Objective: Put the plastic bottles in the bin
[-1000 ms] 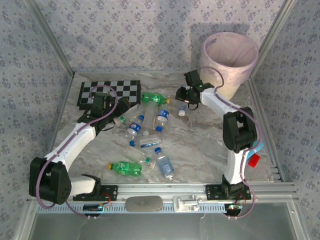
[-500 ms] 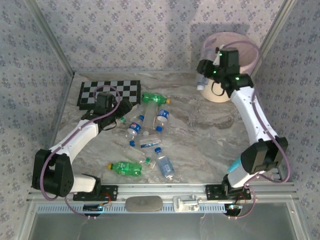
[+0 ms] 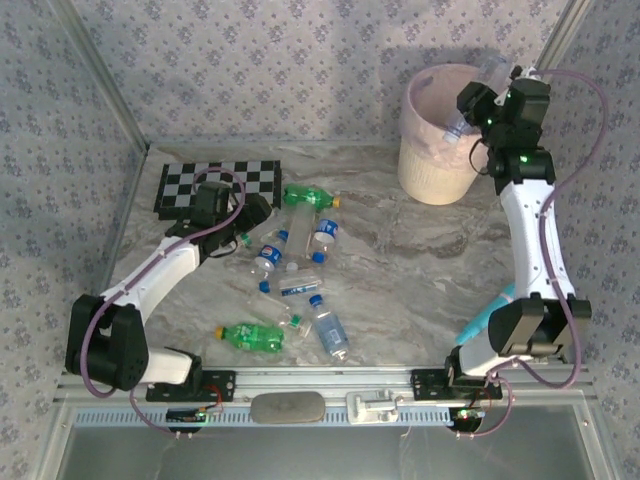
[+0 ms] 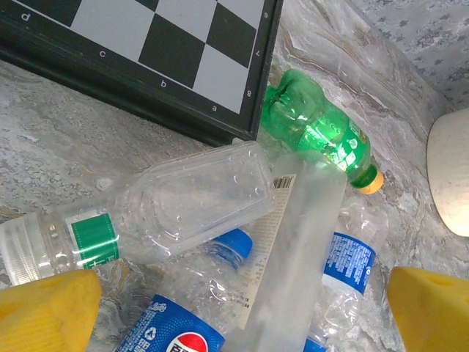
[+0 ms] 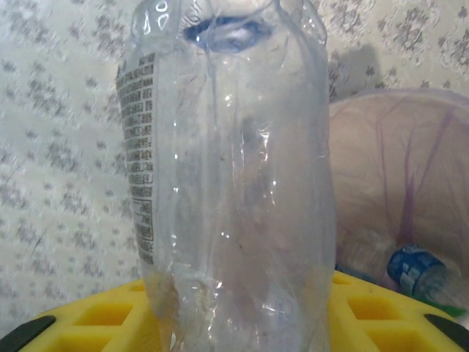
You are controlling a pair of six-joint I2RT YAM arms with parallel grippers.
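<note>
My right gripper (image 3: 463, 120) is shut on a clear crushed bottle (image 5: 234, 183) and holds it over the rim of the bin (image 3: 432, 172), a cream basket with a pink liner (image 5: 410, 176). A blue-capped bottle (image 5: 419, 273) lies inside the bin. My left gripper (image 3: 250, 213) stands open low over a heap of plastic bottles. Between its yellow fingertips (image 4: 45, 314) lie a clear bottle with a green label (image 4: 168, 209), a Pepsi bottle (image 4: 172, 330), a tall frosted bottle (image 4: 304, 242) and a green bottle (image 4: 322, 136). Another green bottle (image 3: 250, 337) and a clear one (image 3: 331, 333) lie nearer the front.
A checkerboard (image 3: 215, 183) lies at the back left, its corner touching the bottle heap (image 4: 146, 51). A teal object (image 3: 488, 316) sits by the right arm's base. Patterned walls and metal frame posts close in the marble table (image 3: 420, 260).
My right arm has swung up and to the right from the table's middle, carrying the clear bottle over the bin. The left arm has hardly moved.
</note>
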